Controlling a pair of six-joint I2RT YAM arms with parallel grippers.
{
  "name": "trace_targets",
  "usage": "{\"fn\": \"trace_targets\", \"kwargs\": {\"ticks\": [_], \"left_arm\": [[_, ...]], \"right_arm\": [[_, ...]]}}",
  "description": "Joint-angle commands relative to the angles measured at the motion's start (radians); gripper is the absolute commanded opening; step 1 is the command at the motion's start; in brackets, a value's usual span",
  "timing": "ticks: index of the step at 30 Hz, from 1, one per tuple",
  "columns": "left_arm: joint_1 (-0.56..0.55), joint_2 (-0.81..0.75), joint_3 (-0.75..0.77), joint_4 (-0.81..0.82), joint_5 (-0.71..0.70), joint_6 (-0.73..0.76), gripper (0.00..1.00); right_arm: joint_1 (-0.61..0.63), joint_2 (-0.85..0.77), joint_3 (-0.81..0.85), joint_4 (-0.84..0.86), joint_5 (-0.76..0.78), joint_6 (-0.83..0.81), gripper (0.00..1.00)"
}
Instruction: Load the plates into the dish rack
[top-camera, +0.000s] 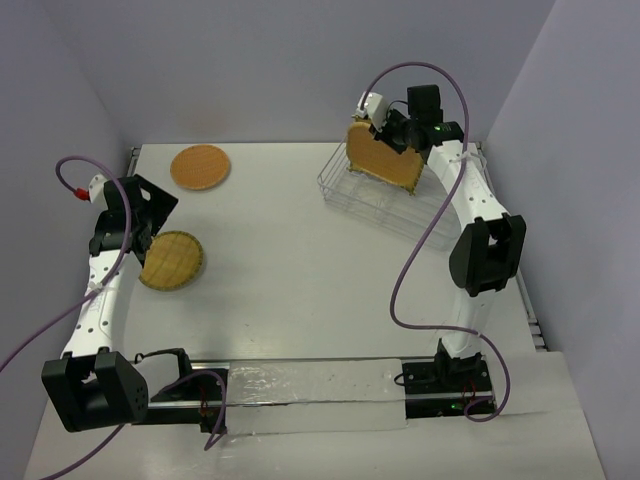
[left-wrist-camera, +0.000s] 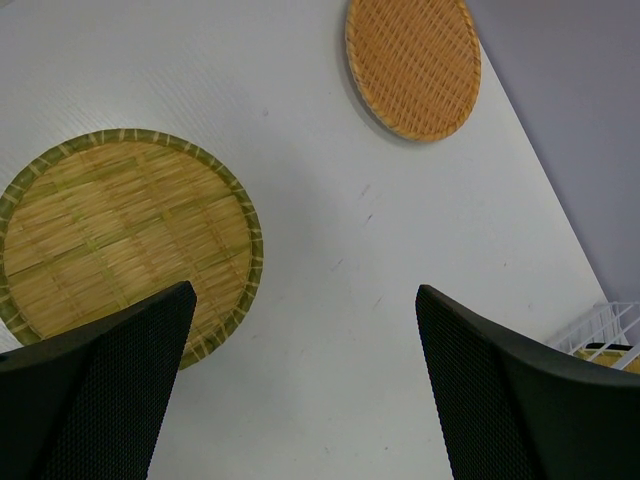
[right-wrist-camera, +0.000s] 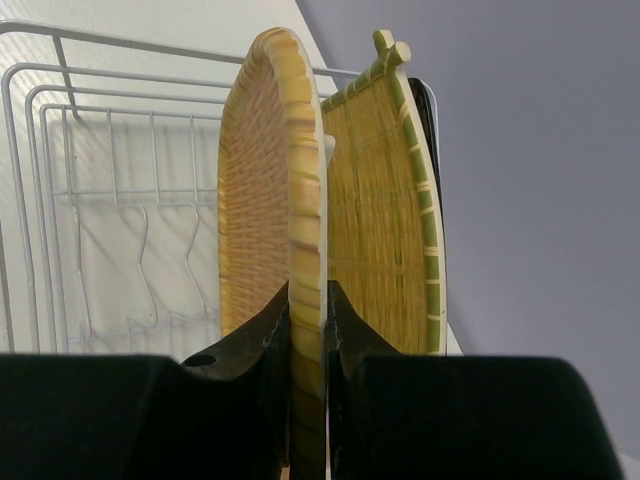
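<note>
My right gripper (top-camera: 396, 137) is shut on the rim of the orange rounded square plate (top-camera: 378, 158) and holds it upright over the dish rack (top-camera: 350, 196). In the right wrist view the gripper (right-wrist-camera: 307, 292) pinches that plate (right-wrist-camera: 262, 190) edge-on. The yellow woven-look square plate (right-wrist-camera: 385, 220) stands just behind it, with the black plate's edge (right-wrist-camera: 429, 115) behind that. The yellow round plate (top-camera: 172, 260) and the orange round plate (top-camera: 200, 167) lie flat on the table at left. My left gripper (top-camera: 152, 222) is open and empty above the yellow round plate's edge (left-wrist-camera: 120, 240).
The rack's wire prongs (right-wrist-camera: 120, 200) stand free to the left of the held plate. The orange round plate (left-wrist-camera: 412, 62) lies beyond the left gripper (left-wrist-camera: 305, 290), near the table's far edge. A corner of the rack (left-wrist-camera: 605, 330) shows far right.
</note>
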Motion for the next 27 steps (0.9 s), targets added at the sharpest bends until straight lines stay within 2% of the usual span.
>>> {"fn": "trace_targets", "kwargs": {"ticks": [1, 15, 27], "left_arm": [[0.004, -0.004, 0.061, 0.010, -0.014, 0.017, 0.99], [0.004, -0.005, 0.051, 0.024, 0.000, 0.011, 0.99], [0.004, 0.006, 0.059, 0.008, 0.003, 0.013, 0.99]], "right_arm": [[-0.006, -0.033, 0.098, 0.167, 0.054, -0.036, 0.00], [-0.006, -0.052, 0.074, 0.153, 0.063, -0.084, 0.00], [0.001, -0.059, 0.048, 0.122, 0.013, -0.061, 0.00]]}}
